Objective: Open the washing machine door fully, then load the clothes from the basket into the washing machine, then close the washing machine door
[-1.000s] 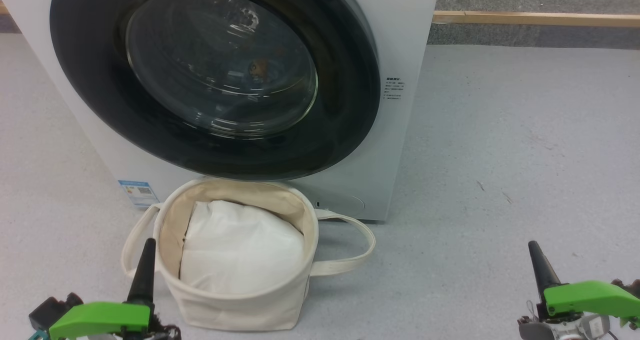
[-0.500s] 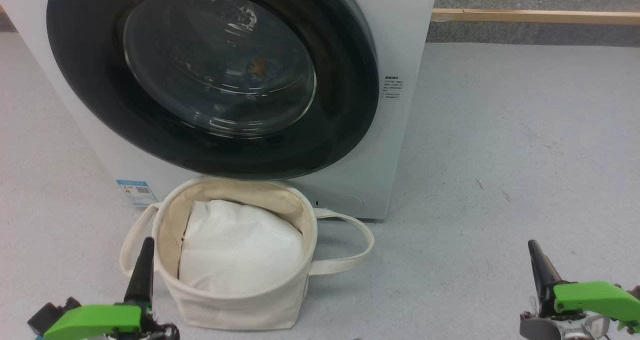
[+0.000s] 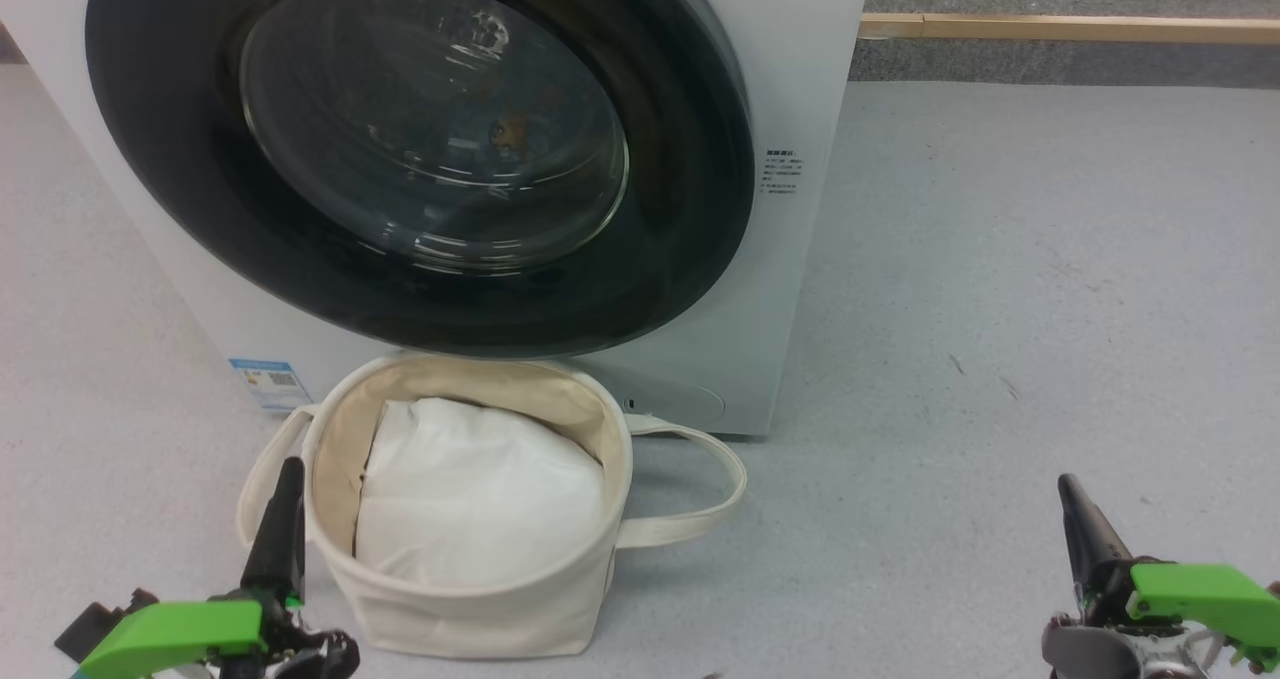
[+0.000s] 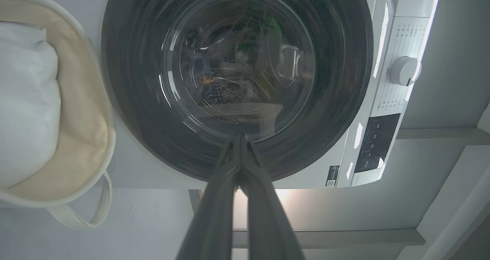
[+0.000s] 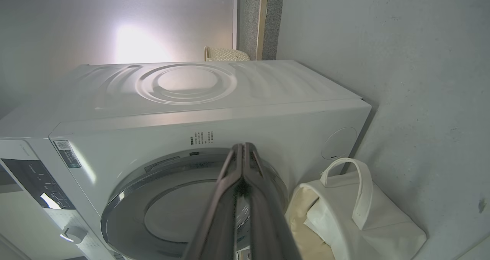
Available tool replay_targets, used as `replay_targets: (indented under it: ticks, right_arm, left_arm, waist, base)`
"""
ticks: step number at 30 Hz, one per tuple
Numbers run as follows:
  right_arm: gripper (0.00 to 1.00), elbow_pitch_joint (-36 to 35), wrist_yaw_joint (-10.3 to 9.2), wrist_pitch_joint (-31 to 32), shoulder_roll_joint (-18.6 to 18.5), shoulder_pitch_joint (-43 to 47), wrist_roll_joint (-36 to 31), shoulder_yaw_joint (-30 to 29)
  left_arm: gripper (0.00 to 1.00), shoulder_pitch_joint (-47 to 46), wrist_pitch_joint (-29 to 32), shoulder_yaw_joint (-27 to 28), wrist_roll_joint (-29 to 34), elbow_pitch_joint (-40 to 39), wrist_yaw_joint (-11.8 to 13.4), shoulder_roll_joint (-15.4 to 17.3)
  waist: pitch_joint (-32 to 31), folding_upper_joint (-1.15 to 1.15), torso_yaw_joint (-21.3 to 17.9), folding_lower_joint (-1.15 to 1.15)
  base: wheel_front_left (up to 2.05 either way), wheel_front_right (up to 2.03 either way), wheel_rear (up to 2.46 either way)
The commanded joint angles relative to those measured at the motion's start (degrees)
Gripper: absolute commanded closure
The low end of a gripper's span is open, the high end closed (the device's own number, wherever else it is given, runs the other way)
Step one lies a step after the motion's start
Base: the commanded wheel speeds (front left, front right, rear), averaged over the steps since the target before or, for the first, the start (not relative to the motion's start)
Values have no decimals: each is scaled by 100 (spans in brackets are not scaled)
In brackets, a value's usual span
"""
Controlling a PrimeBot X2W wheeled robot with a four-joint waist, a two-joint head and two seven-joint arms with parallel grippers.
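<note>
The white washing machine (image 3: pixel 812 79) stands just ahead, and its door (image 3: pixel 690 209), a glossy black rim around bulging glass, lies flat against the front. Through the glass a bit of the clothes (image 3: pixel 510 131) shows inside the drum as a blue patch with an orange-brown print, also seen in the left wrist view (image 4: pixel 204 76). The cream basket (image 3: pixel 480 614) sits on the floor under the door and holds a plain white pad (image 3: pixel 480 499). My left gripper (image 3: pixel 288 474) is shut and empty beside the basket's left side. My right gripper (image 3: pixel 1068 489) is shut and empty, far right.
Grey floor (image 3: pixel 1000 309) spreads to the right of the machine. A wooden strip (image 3: pixel 1060 27) runs along the wall at the back right. The basket's strap handle (image 3: pixel 715 479) loops out to the right. A control panel and dial (image 4: pixel 405 70) sit on the machine's upper front.
The whole head view has shifted a little, so the camera moved. Both grippers sit at about the same height and stay shut. The door, basket and pad lie as before.
</note>
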Motion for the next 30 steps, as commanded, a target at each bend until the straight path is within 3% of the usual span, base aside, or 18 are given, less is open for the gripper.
replay_targets:
  ticks: [1, 30]
  right_arm:
    - [100, -232, 0, 69, 26, -329, 174, 48]
    - [100, -239, 0, 108, 45, -332, 300, 16]
  left_arm:
    - [100, -75, 60, 202, -140, -250, -11, -15]
    - [100, -63, 99, 229, -244, -289, -8, -39]
  waist:
    - [2, 0, -3, 0]
    - [6, 0, -7, 0]
  base:
    - [0, 0, 0]
    - [0, 0, 0]
